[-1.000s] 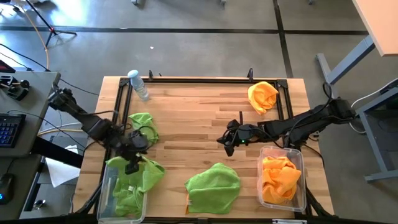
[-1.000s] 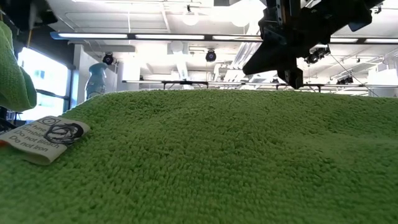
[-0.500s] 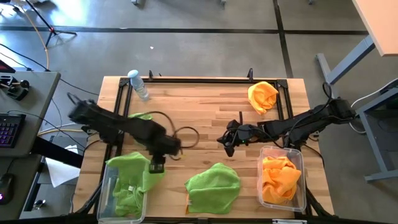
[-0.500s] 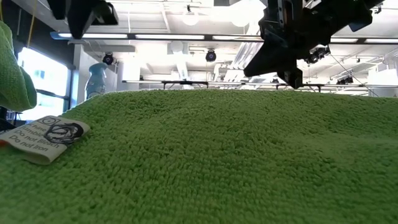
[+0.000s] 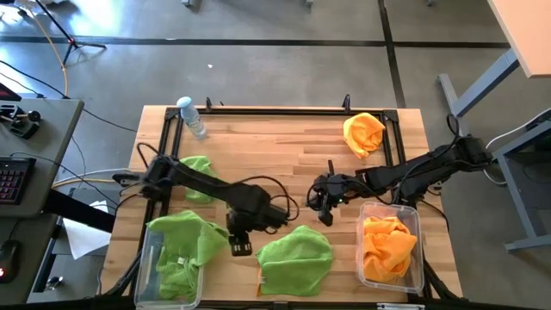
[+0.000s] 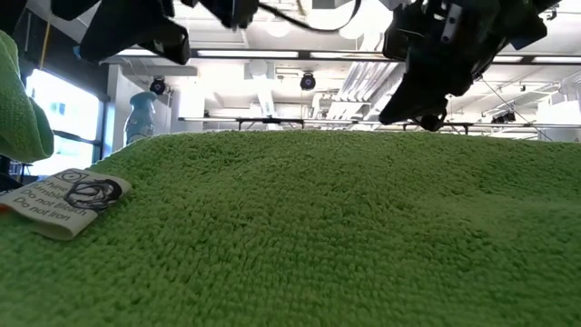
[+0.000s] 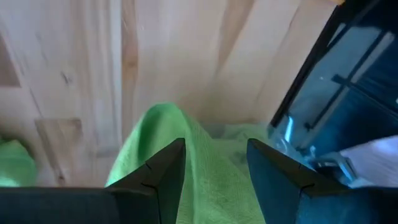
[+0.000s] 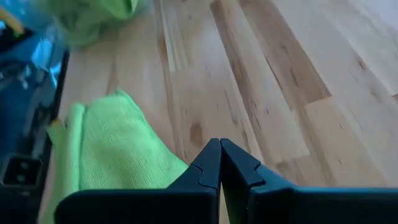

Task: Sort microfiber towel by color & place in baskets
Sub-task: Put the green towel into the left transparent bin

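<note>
Care matters most on the drop toward the loose green towel (image 5: 295, 257) at the front edge of the table (image 5: 275, 155): my guess is the left gripper (image 5: 238, 244), fingers spread and empty, should come down onto a raised fold, not the flat weave. It hovers just beside the towel's left edge. The left basket (image 5: 172, 265) in the front left corner holds green cloth already. The right gripper (image 5: 324, 207), clenched on nothing, waits mid-table beside the right basket (image 5: 392, 245).

Your widest open bench (image 5: 284, 159) lies mid-back; front blocked by green towel (image 5: 297, 257), side bins (image 5: 415, 226), bottle (image 5: 191, 117) at back-left corner.
</note>
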Tool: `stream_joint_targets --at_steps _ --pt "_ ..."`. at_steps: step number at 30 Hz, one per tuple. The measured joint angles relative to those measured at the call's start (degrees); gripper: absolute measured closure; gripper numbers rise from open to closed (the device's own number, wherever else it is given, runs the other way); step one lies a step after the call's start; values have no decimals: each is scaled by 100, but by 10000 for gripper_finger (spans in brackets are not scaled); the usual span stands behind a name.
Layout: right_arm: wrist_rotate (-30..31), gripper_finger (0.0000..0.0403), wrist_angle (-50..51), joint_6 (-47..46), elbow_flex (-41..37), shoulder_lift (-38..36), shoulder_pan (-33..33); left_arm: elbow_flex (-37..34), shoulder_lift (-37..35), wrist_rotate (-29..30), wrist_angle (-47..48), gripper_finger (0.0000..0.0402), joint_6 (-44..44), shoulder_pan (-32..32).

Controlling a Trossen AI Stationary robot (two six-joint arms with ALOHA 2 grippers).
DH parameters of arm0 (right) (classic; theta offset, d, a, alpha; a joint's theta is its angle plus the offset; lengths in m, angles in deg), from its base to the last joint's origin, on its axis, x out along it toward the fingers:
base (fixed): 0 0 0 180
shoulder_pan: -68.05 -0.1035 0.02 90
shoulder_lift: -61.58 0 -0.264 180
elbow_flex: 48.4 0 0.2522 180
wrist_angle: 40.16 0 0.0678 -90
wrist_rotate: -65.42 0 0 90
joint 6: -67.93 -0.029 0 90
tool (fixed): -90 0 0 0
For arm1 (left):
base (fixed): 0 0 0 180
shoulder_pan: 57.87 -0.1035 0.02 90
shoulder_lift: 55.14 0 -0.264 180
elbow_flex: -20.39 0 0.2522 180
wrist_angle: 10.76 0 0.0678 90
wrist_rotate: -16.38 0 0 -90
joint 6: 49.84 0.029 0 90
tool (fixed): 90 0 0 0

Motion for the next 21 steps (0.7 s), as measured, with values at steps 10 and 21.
stream_joint_targets --at_steps 10,21 --pt "-148 403 111 263 2 0 1 -36 434 -156 61 244 -395 219" --pt "-267 403 115 414 2 0 0 -178 431 939 57 244 -557 542"
